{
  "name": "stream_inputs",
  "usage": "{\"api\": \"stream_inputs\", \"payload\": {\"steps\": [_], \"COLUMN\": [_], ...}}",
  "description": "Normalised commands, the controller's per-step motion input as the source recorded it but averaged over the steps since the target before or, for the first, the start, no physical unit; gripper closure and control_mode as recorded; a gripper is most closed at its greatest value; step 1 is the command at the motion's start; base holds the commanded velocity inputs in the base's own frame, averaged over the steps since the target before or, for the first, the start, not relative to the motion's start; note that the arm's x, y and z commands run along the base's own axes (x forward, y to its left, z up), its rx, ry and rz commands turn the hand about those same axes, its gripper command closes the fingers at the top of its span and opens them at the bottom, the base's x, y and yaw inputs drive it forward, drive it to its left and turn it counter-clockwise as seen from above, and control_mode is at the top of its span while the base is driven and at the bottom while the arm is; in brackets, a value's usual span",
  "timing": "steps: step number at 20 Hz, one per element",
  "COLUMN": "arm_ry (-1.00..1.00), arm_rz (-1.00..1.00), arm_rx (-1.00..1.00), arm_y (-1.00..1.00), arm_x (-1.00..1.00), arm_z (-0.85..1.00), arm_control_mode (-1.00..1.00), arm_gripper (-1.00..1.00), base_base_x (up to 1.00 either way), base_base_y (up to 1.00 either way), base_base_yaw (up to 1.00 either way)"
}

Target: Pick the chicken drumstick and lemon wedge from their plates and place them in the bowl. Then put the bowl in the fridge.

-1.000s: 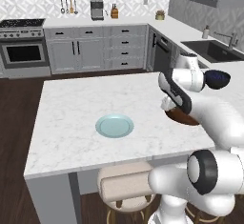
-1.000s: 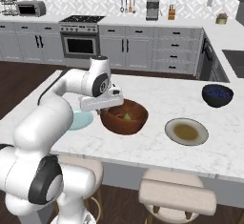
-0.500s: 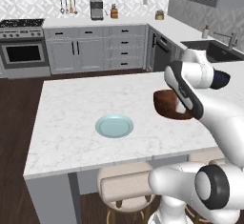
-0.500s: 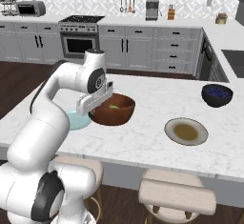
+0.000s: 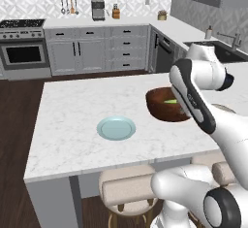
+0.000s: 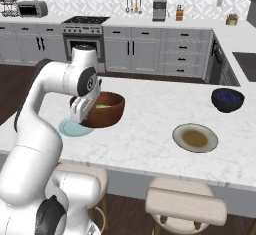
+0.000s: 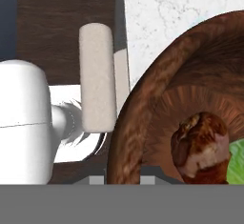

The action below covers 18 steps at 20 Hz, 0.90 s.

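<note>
Wooden bowl (image 5: 167, 105) right of centre in the left base view, raised just above the marble island (image 5: 77, 105), its right side hidden behind the white arm. Same bowl left of centre in the right base view (image 6: 104, 109), overlapping the edge of the pale blue-green plate (image 6: 70, 128) lying flat at the island's left side. Gripper (image 6: 80, 114) down at the bowl's near-left rim there, closed on that rim as far as can be judged; fingertips themselves hidden by the hand and the bowl wall. Blue-green plate also in the middle of the left base view (image 5: 116, 127), bare, lower left of the bowl and apart from it. Inside the bowl, a sliver of lime-green lemon wedge (image 6: 103, 106) showing over the rim. Hand view: curved bowl wall across the right half, chicken drumstick (image 7: 200, 147) lying on the bowl floor at lower right, lemon wedge (image 7: 237, 163) touching it at the right edge. Beige plate with olive centre (image 6: 195, 138) lower right on the island, bare. Dark blue bowl (image 6: 227, 99) further back at the right.
</note>
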Motion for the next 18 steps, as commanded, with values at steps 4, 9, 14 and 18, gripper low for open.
{"api": "stream_inputs", "payload": {"steps": [4,9,14,18], "arm_ry": [-0.29,-0.03,0.07,0.05], "arm_rz": [0.10,0.02,0.05,0.04], "arm_rx": [0.00,0.00,0.00,0.00], "arm_y": [0.01,0.00,0.00,0.00], "arm_x": [-0.45,-0.39,-0.51,-0.30], "arm_z": [0.08,0.34,0.07,0.00], "arm_control_mode": [-1.00,-1.00,-1.00,-1.00], "arm_gripper": [1.00,1.00,1.00,1.00], "base_base_x": [0.00,0.00,0.00,0.00], "base_base_y": [0.00,0.00,0.00,0.00], "base_base_yaw": [0.00,0.00,0.00,0.00]}}
